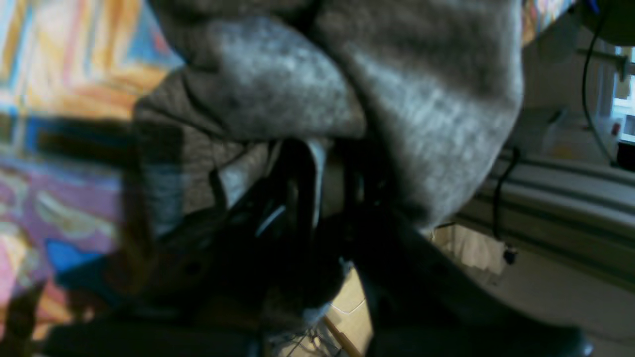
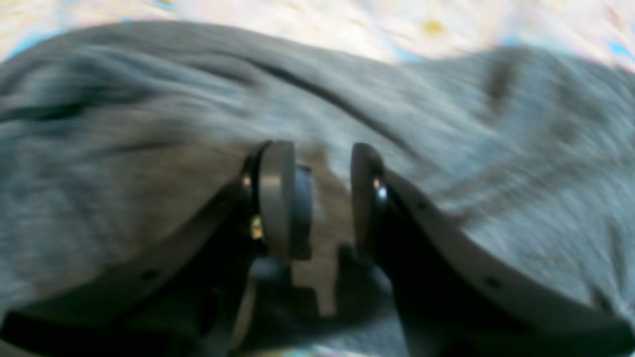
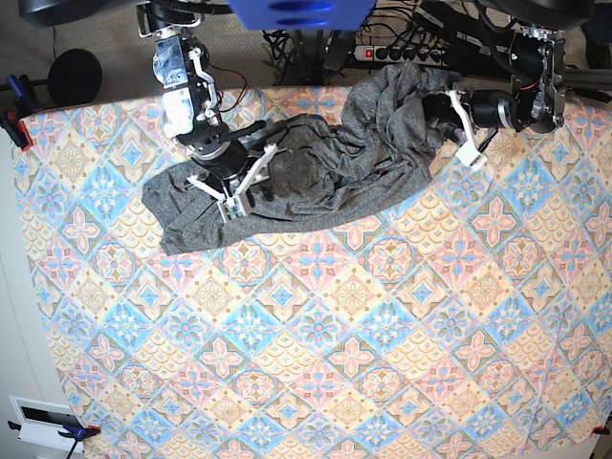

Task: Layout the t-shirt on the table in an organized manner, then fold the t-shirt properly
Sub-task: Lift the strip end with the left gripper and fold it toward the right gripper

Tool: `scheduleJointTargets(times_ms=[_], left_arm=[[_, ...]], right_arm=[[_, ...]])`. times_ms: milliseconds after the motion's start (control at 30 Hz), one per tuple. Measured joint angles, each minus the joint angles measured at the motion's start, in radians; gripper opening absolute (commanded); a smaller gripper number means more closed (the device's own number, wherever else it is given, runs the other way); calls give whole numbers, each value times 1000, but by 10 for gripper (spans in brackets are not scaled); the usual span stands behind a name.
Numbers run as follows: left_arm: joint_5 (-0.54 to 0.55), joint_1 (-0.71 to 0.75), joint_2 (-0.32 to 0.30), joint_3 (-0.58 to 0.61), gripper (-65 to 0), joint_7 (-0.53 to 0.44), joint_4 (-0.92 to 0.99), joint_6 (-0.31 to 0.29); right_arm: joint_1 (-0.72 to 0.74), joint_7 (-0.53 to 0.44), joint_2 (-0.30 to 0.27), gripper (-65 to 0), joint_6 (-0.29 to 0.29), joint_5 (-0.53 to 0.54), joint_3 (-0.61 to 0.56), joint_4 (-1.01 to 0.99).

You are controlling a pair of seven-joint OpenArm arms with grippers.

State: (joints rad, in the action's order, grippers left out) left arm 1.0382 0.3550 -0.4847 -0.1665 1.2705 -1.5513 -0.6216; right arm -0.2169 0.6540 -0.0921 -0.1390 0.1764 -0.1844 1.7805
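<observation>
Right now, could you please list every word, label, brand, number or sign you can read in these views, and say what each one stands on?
None can be read.
t-shirt: plain grey knit, no print or tag showing.
table: only floral diamond pattern, no lettering.
Both wrist views: too blurred to show any marking.
White plate at the base view's lower left corner: too small to read.

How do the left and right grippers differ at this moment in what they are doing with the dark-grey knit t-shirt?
The left gripper is shut on a bunch of the dark-grey knit t-shirt, lifting it near the table's far edge; the right gripper has its jaws apart, holding nothing. The left one's jaws are buried in cloth; the right one's stand clear above the flat-lying part. Both are black with pale fingers, over the patterned tablecloth.
</observation>
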Motion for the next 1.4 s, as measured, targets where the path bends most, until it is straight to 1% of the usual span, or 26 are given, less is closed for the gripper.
scheduleJointTargets(times_ms=[100, 167, 233, 400, 467, 533, 667, 733, 800, 900, 967, 1067, 1133, 1200, 1300, 1400], left_arm=[[13, 8, 0, 0, -650, 0, 0, -1], [12, 3, 1, -10, -650, 24, 0, -6], [1, 8, 6, -57, -650, 13, 0, -3], [-16, 36, -7, -181, -650, 23, 2, -4], [0, 49, -35, -217, -650, 24, 1, -35], [21, 55, -54, -229, -650, 30, -1, -46], [109, 51, -58, -233, -650, 23, -75, -56], [121, 47, -58, -233, -650, 23, -106, -56], [146, 46, -44, -236, -650, 31, -143, -54], [186, 0, 0, -226, -650, 46, -212, -52], [225, -33, 21, -219, -650, 29, -265, -53], [265, -88, 30, -174, -650, 40, -304, -51], [317, -126, 42, -138, -650, 51, -309, -52], [373, -153, 55, -132, -650, 42, -309, -52], [411, -166, 45, -137, -650, 39, -309, -52], [412, -154, 47, -213, -650, 51, -309, -52]], right_arm=[[3, 1, -9, -463, 13, -13, 5, 3], [0, 4, -13, -463, 13, -13, 8, 5], [1, 2, -10, -463, 13, -12, 8, 6], [1, 1, -8, -463, 12, -13, 5, 6], [2, 1, -10, -463, 12, -13, 5, 6], [0, 1, -10, -463, 13, -13, 5, 6], [1, 0, -8, -463, 12, -12, 5, 6], [0, 2, -8, -463, 13, -13, 5, 6], [0, 0, -10, -463, 12, -12, 5, 6], [0, 0, -8, -463, 12, -12, 5, 6], [-2, 1, -8, -463, 12, -12, 5, 6], [-2, 1, -10, -463, 12, -12, 5, 7], [-2, 1, -9, -463, 12, -13, 5, 8], [-3, 0, -8, -463, 12, -12, 5, 8], [-4, 0, -9, -463, 13, -12, 5, 8], [-4, 1, -8, -463, 12, -12, 6, 8]])
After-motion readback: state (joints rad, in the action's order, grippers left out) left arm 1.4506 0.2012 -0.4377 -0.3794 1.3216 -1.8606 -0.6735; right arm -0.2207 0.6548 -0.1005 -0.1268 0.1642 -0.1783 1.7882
